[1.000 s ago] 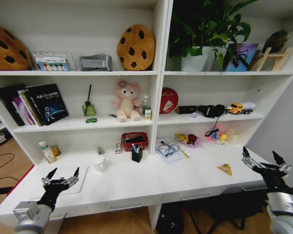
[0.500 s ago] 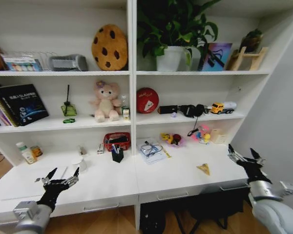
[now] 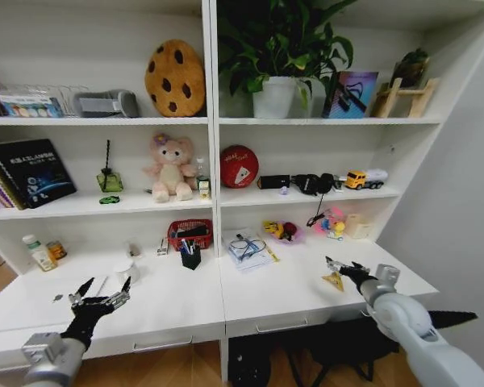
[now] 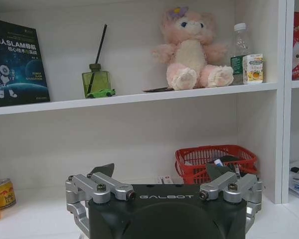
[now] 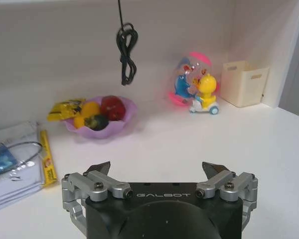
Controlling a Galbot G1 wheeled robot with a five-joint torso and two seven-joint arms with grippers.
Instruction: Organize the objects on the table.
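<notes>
Reaching: right claw (image 3: 340,268) has swung in from the bench's right end over the last second and now sits low over the bench (image 3: 290,294), just beside the yellow triangular piece (image 3: 333,280).
Right claw state: fingers spread wide, nothing between them; the right wrist view shows both tips apart with bare bench ahead.
Yellow piece: lies flat on the right half of the bench, near the front edge, touching nothing I can make out. Whether a fingertip already touches it, I cannot tell.
Left claw (image 3: 102,296): holds the same pose as a second ago, hovering above the left half of the bench, fingers splayed and empty.
Camera: the whole shelf scene has slid leftward across the head view since earlier, so the robot has turned; the shelf things themselves have not moved.
Nearby on bench: purple fruit bowl (image 5: 100,117), round toy with a yellow duck (image 5: 197,88), cream box (image 5: 244,82), red basket (image 3: 189,233).
Meaning for task: my judgement is that the triangle is the first pick; the approach looks nearly done, the grasp not yet made.
</notes>
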